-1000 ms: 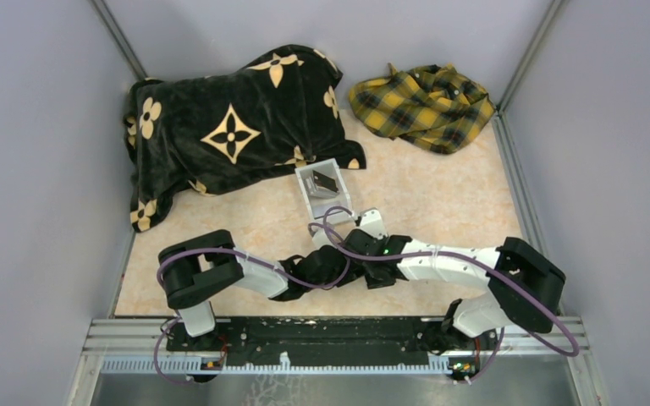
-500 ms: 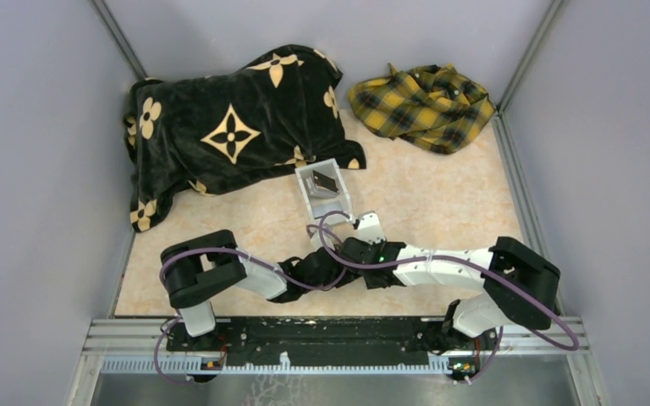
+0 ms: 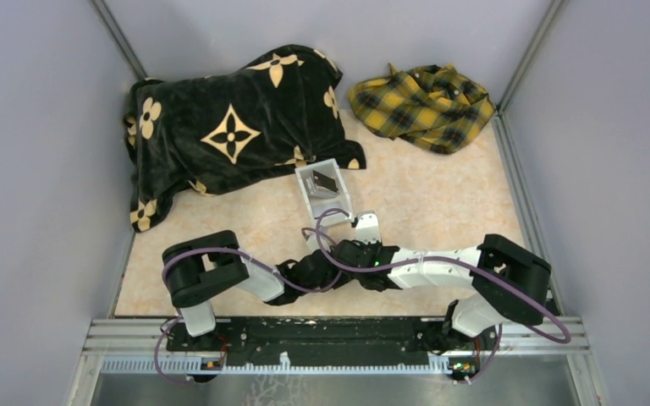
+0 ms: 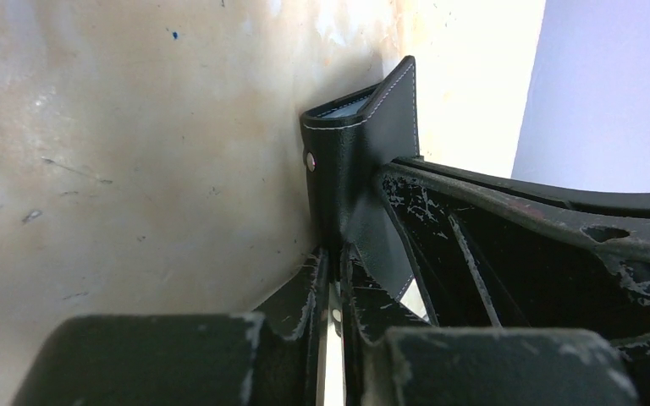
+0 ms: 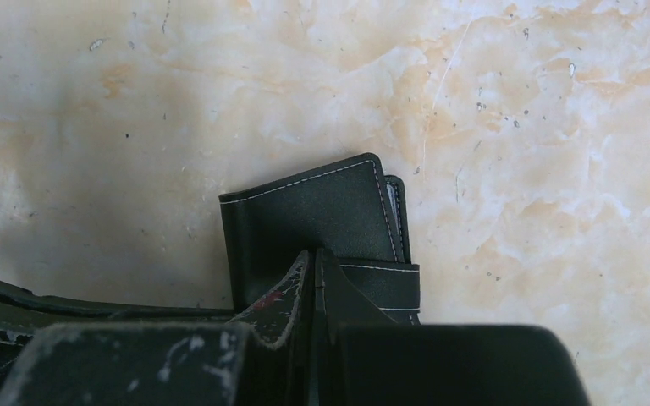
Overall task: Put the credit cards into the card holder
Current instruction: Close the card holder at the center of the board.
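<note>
The card holder (image 5: 309, 222), a black bifold wallet with white stitching, stands on edge on the marble tabletop. It also shows in the left wrist view (image 4: 362, 144) with its snap stud. My left gripper (image 4: 335, 269) is shut on a thin edge of it from one side. My right gripper (image 5: 316, 264) is shut on it by the strap end. In the top view both grippers meet mid-table, the left gripper (image 3: 322, 266) and the right gripper (image 3: 344, 254), and they hide the wallet. One dark credit card (image 3: 325, 181) lies in the clear-white box (image 3: 311, 196).
A black blanket with tan flower patterns (image 3: 228, 127) lies at the back left. A yellow plaid cloth (image 3: 423, 106) lies at the back right. Grey walls close in both sides. The box stands just beyond the grippers.
My right arm has swung a little left and nearer, with its elbow moving inward. The left arm has shifted only slightly. The left gripper has just shut on the wallet, and the right gripper stays shut on it.
</note>
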Available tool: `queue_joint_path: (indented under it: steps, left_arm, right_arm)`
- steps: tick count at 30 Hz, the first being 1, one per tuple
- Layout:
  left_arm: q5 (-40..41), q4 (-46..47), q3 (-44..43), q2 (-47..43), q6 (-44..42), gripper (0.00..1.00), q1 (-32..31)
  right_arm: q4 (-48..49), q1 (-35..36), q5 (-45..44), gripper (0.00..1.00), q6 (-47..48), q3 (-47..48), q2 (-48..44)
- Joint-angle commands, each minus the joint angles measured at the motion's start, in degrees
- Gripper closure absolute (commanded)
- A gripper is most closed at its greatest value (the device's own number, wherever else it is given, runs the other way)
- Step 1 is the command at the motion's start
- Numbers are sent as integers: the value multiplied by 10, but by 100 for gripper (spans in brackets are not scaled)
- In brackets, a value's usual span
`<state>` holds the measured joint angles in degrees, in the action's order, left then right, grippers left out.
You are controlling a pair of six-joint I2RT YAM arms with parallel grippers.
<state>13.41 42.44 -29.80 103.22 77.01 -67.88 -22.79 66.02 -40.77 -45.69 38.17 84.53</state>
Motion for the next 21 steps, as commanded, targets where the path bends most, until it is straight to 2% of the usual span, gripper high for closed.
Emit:
queue_joint_path:
  steps: [1,10,17,21]
  left_arm:
    - [-13,-166,-7,27,-59,88,-3]
    - [-6,-183,-7,14,-57,86,-3]
    - [0,-199,-13,7,-55,76,-4]
    - [0,-208,-21,9,-60,74,-4]
  right_arm:
    - [27,75,184,100,-106,-83,108]
    - [-101,62,68,100,-106,-33,-45]
    - [-139,32,44,100,-94,-38,-103]
    - [-149,22,34,100,-91,-43,-127]
